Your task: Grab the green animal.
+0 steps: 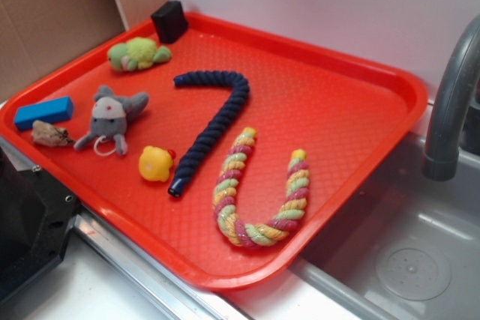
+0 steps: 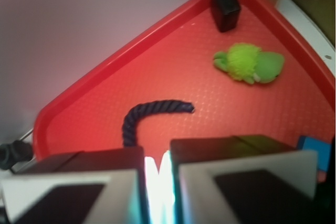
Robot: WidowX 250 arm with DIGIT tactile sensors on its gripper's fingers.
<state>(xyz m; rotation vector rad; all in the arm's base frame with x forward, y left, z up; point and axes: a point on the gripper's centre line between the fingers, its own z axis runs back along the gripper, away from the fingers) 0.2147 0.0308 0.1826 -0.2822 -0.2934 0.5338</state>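
On the red plastic tray [image 1: 360, 73], from the left: a blue rectangular block [image 1: 43, 112], a small brown scrap [image 1: 51, 135], a grey plush mouse [image 1: 111, 118]. The fuzzy yellow-green plush turtle, the green animal [image 1: 137, 54], lies near the far corner, just beside a black box [image 1: 169, 21]. Then come a yellow rubber duck [image 1: 155, 162], a dark blue twisted rope [image 1: 214, 127] and a multicoloured rope [image 1: 259, 192]. In the wrist view the gripper [image 2: 157, 182] is nearly closed, with only a thin slit between the fingers, and it holds nothing.

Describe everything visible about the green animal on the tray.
The green animal is a small fuzzy plush, turtle-like: light yellow-green body with darker green head and feet. It lies flat on the red tray near its far corner, close to the black block but apart from it. Nothing touches it except the tray.
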